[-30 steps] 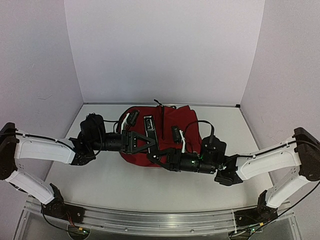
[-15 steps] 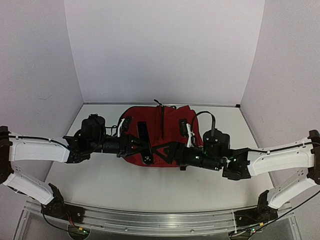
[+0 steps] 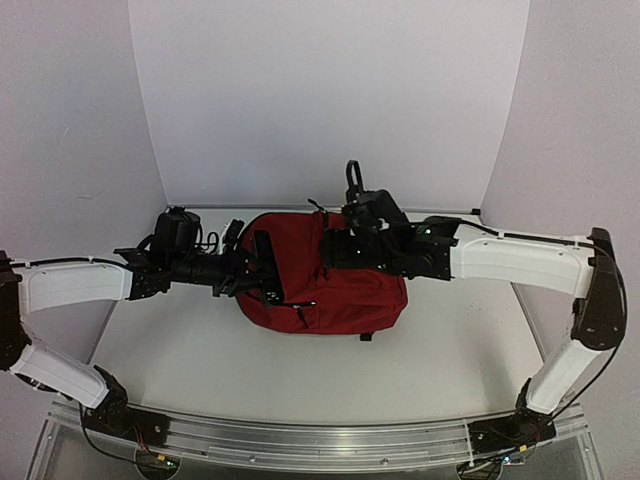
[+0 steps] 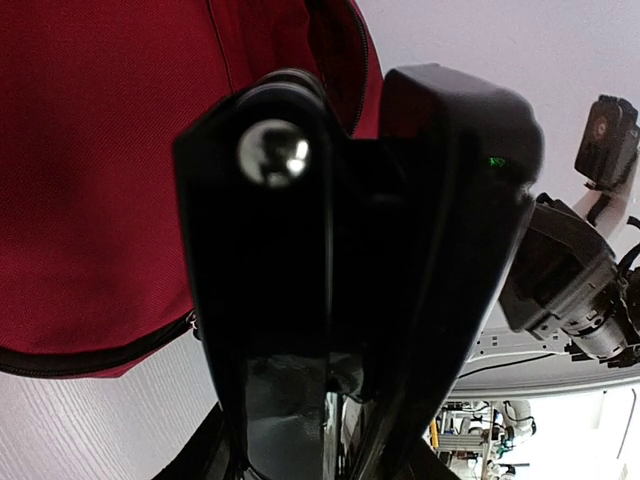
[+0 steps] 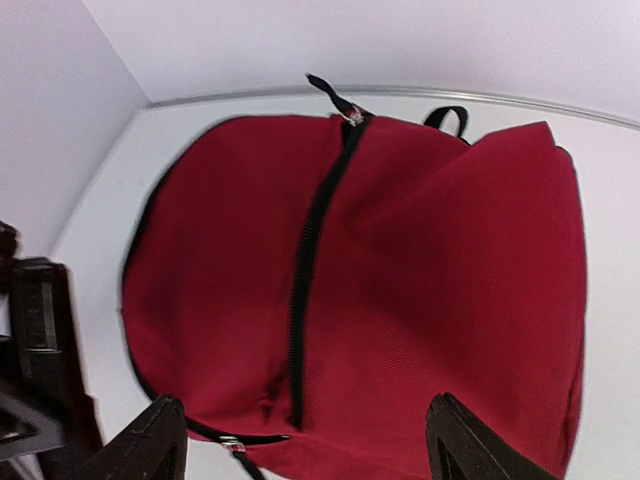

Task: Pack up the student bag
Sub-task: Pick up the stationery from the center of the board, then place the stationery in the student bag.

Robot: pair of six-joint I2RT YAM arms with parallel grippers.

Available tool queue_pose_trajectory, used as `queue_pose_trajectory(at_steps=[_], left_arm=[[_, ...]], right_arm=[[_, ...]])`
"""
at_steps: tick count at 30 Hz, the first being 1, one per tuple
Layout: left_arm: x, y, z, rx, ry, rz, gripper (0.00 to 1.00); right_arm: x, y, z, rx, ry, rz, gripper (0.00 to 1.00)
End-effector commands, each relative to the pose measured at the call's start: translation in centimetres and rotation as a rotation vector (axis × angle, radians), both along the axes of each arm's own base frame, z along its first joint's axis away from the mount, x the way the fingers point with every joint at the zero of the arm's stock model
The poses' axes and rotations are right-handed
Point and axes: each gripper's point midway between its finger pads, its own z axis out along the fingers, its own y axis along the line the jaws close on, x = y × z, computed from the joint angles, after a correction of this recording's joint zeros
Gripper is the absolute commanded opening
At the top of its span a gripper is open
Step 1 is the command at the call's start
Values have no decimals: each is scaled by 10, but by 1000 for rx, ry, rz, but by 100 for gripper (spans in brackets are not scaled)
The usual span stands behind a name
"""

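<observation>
The student bag (image 3: 335, 285) is a dark red backpack lying flat mid-table, its black zipper (image 5: 312, 250) running down its middle. My left gripper (image 3: 262, 268) lies at the bag's left edge. In the left wrist view its black fingers (image 4: 280, 300) are partly closed on a long black object, and the bag (image 4: 100, 170) is beside and behind them. My right gripper (image 3: 336, 250) hovers over the bag's far part. In the right wrist view (image 5: 315, 445) it is wide open and empty above the bag (image 5: 440, 280).
White walls close in the table at the back and both sides. A black strap loop (image 5: 447, 117) and a zipper pull (image 5: 350, 115) stick out at the bag's far end. The left gripper (image 5: 40, 340) shows at the left edge of the right wrist view.
The right arm has swung level from the bag's near side back over its far part. The left gripper has drawn left to the bag's edge.
</observation>
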Motion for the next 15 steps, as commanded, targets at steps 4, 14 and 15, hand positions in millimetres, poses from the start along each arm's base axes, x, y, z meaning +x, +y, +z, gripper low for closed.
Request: queue_pose_trajectory(at_steps=[4,14,15], left_arm=[[16,-22,44,-102,-86,-116,7],[27,-38,37,-103,-39,-190,7],[28,-40,36,-102,-29,-198,7]], right_arm=[[40,-14,-24,-428,-36,-97,76],[65,-13,-15,-511,-109,-213,26],[65,-15,-14,-502,-111,-224,17]])
